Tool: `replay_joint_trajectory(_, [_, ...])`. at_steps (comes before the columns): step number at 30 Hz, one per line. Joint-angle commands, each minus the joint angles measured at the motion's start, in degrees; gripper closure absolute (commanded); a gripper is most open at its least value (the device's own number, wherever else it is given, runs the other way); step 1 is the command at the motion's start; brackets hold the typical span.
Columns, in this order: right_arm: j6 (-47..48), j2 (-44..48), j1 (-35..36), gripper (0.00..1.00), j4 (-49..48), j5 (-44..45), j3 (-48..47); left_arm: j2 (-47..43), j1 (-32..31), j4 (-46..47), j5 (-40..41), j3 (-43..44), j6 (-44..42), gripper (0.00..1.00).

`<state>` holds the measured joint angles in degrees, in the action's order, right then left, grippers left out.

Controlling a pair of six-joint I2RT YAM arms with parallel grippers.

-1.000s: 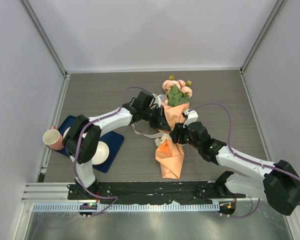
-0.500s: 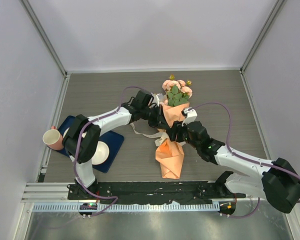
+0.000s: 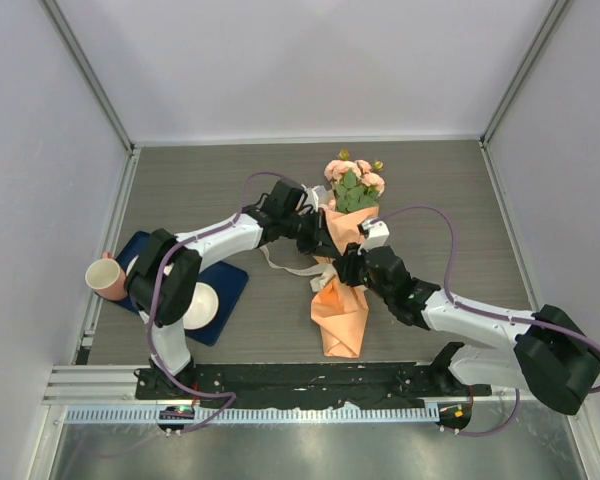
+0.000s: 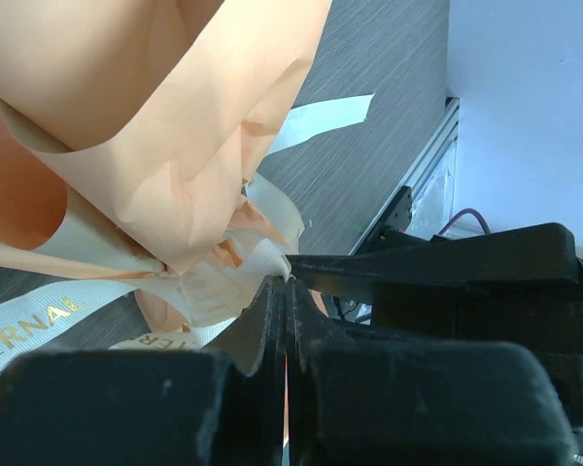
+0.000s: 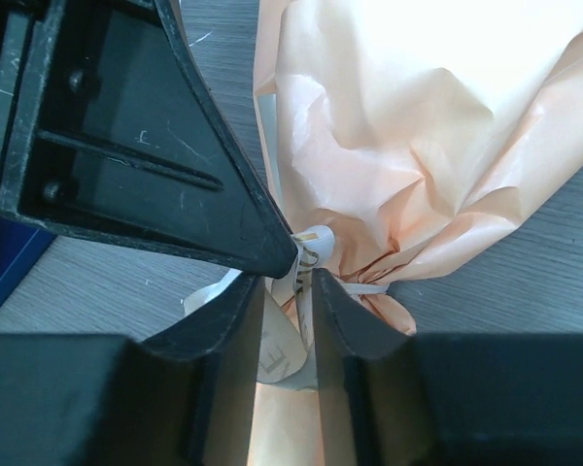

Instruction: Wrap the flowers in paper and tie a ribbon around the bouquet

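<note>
Both grippers meet at the waist of the bouquet (image 3: 350, 228), mid-table.

The bouquet lies on the grey table (image 3: 200, 190), its flowers (image 3: 353, 180) pointing to the far side and the orange paper (image 5: 408, 107) pinched in at the middle. The left gripper (image 4: 280, 284) has its jaws pressed together, nipping a fold of the cream, gold-printed ribbon (image 4: 34, 327) against the paper. The right gripper (image 5: 287, 282) comes in from the other side, its jaws a narrow gap apart with a strip of ribbon lying between them.
</note>
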<state>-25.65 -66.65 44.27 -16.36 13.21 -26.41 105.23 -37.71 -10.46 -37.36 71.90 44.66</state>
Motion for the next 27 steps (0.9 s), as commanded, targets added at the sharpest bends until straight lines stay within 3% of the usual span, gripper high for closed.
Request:
replay_joint_trajectory(1, [-0.5,0.1,0.0,0.73,-2.5,7.1,-1.4,-0.2,-0.1,1.6,-3.2,0.9,0.3,1.00])
replay_joint_trajectory(4, [-0.9,-0.7,0.1,0.88,-2.0,8.0,-1.8,-1.2,-0.2,1.8,-3.2,0.1,0.5,0.97])
replay_joint_trajectory(6, [-1.2,-0.9,0.1,1.00,-1.9,8.2,-1.5,-3.3,0.4,1.9,-2.7,-1.0,0.5,0.86])
replay_joint_trajectory(7, [-1.3,-0.8,0.1,1.00,-2.3,7.6,-1.4,-4.3,0.7,2.2,-2.1,-2.8,0.6,0.72])
replay_joint_trajectory(9, [-1.7,-0.2,0.2,1.00,-2.1,7.9,-0.8,-8.5,2.5,2.4,0.4,-5.3,0.6,0.58])
replay_joint_trajectory(10, [-1.9,0.2,0.2,1.00,-2.2,8.1,-0.6,-10.0,3.3,2.5,1.0,-8.3,0.7,0.36])
replay_joint_trajectory(11, [-2.0,0.5,0.2,1.00,-2.0,8.5,-0.4,-12.0,4.7,3.6,1.9,-10.2,0.9,0.30])
replay_joint_trajectory(15, [-3.3,2.0,0.2,1.00,-1.0,8.4,-0.3,-20.0,6.2,7.5,3.3,-18.7,2.0,0.27])
replay_joint_trajectory(19, [-4.0,2.1,0.2,1.00,-1.0,7.7,-0.4,-22.2,6.1,19.7,1.9,-28.5,8.0,0.34])
replay_joint_trajectory(20, [-4.1,2.1,0.2,1.00,-1.0,7.7,-0.5,-22.3,5.9,23.2,1.8,-29.5,8.1,0.34])
replay_joint_trajectory(22, [-4.2,2.1,0.3,1.00,-0.9,7.4,-0.4,-22.6,4.9,23.6,2.6,-30.7,6.2,0.27])
replay_joint_trajectory(27, [-4.8,2.1,0.2,1.00,-0.9,7.2,-0.2,-22.2,-0.5,23.5,7.3,-30.6,0.5,0.22])
